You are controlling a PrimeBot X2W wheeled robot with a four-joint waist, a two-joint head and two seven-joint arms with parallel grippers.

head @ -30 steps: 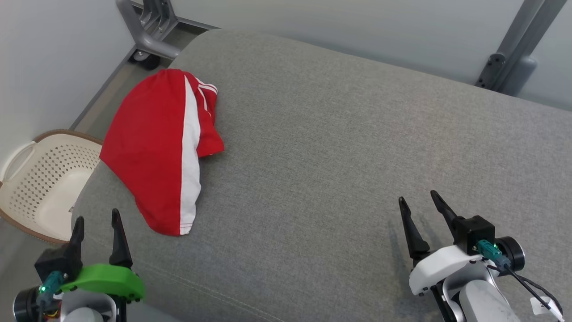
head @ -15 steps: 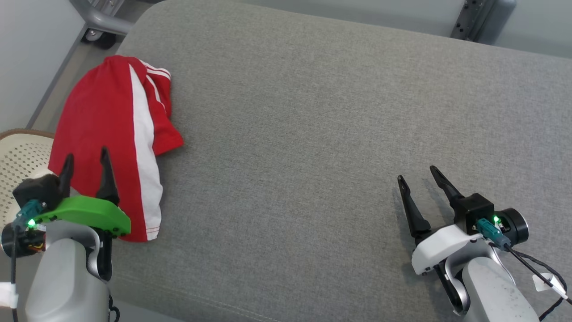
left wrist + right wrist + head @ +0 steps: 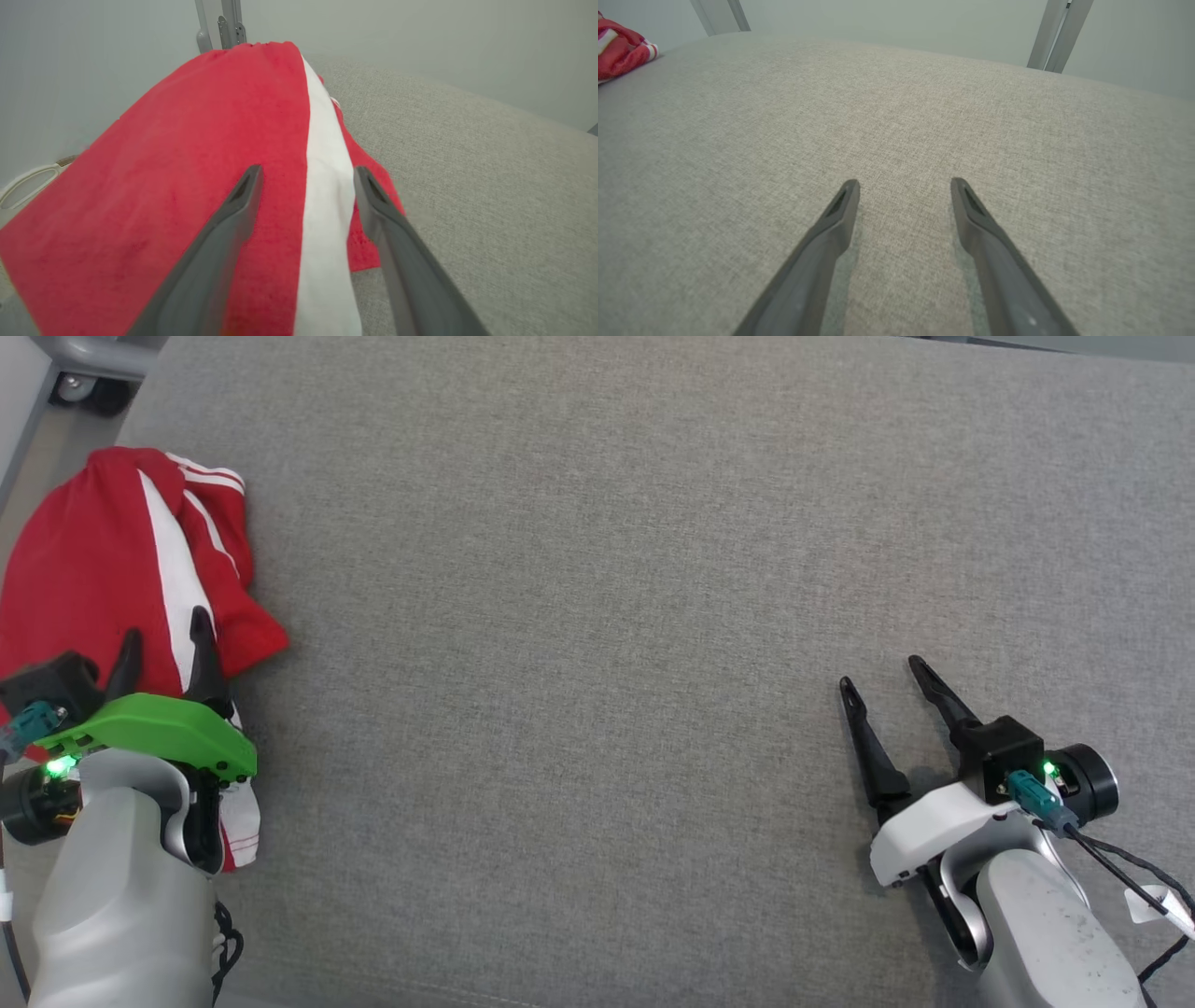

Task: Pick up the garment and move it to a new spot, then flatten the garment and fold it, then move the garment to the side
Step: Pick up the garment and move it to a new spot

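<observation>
Work stands at the first step: the red garment point(image 3: 84, 551) lies crumpled at the grey cushion's point(image 3: 597, 616) left edge, ungrasped. The left gripper point(image 3: 164, 623) hovers over it, fingers spread; the right gripper point(image 3: 881, 672) rests spread, well apart. Moving, flattening and folding remain.

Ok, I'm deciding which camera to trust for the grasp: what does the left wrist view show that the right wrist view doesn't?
Left wrist view: the open left gripper poised over the red garment, its fingers either side of the white stripe, seen close up. Right wrist view: the open right gripper above the bare grey cushion, far from the cloth. Both: the garment, the cushion and grey frame posts behind.
</observation>
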